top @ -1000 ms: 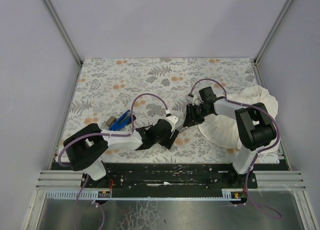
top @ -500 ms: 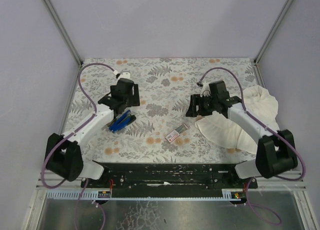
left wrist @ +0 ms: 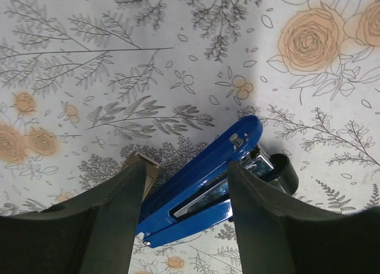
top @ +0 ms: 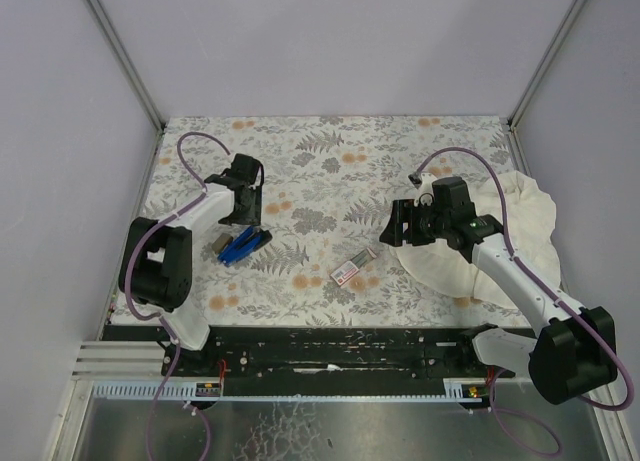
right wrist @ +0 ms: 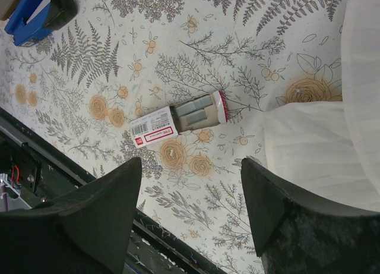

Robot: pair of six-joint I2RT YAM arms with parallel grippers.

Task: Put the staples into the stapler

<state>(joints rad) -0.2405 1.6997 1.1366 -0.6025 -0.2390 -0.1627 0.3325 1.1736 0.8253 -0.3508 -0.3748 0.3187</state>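
A robotics lab test cell: plain pale panels [top: 330, 41] on aluminium posts [top: 120, 51] enclose a floral-covered table [top: 330, 161]; the left arm [top: 190, 214] and right arm [top: 510, 271] are bolted to a black rail [top: 330, 346] at 6 o'clock.

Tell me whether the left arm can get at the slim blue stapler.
Probably yes: the open left claw hangs right over the slim blue stapler, a finger either side, nothing between. The small tan cardboard tray beside one finger might get nudged.
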